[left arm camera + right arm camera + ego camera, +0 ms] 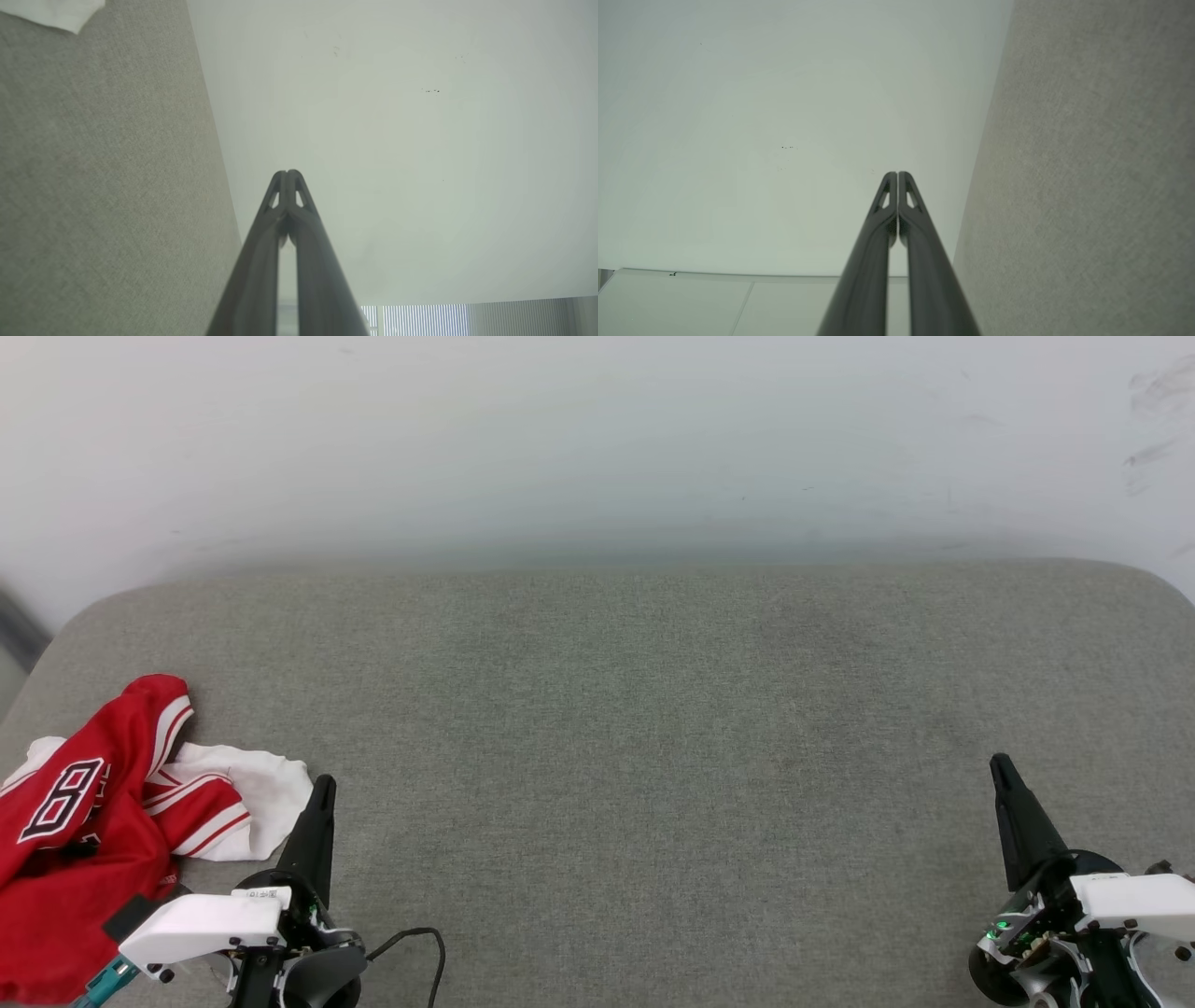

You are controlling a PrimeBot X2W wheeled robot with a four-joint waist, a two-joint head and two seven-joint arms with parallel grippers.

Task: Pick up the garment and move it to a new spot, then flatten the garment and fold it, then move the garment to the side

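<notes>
grippers: left gripper [324,784] and right gripper [999,765] both pressed together, empty | garment [84,821]: we are seeing it crumpled just left of left gripper | handling: we are judging it light, limp; favouring a pinch on a raised fold

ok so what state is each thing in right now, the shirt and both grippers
red jersey-style T-shirt with white sleeves: crumpled in a heap, unfolded, lying at the left end of the grey fabric surface, not held
left gripper, two long dark fingers: shut, holding nothing, beside the shirt
right gripper: shut, holding nothing, at the right end
</notes>
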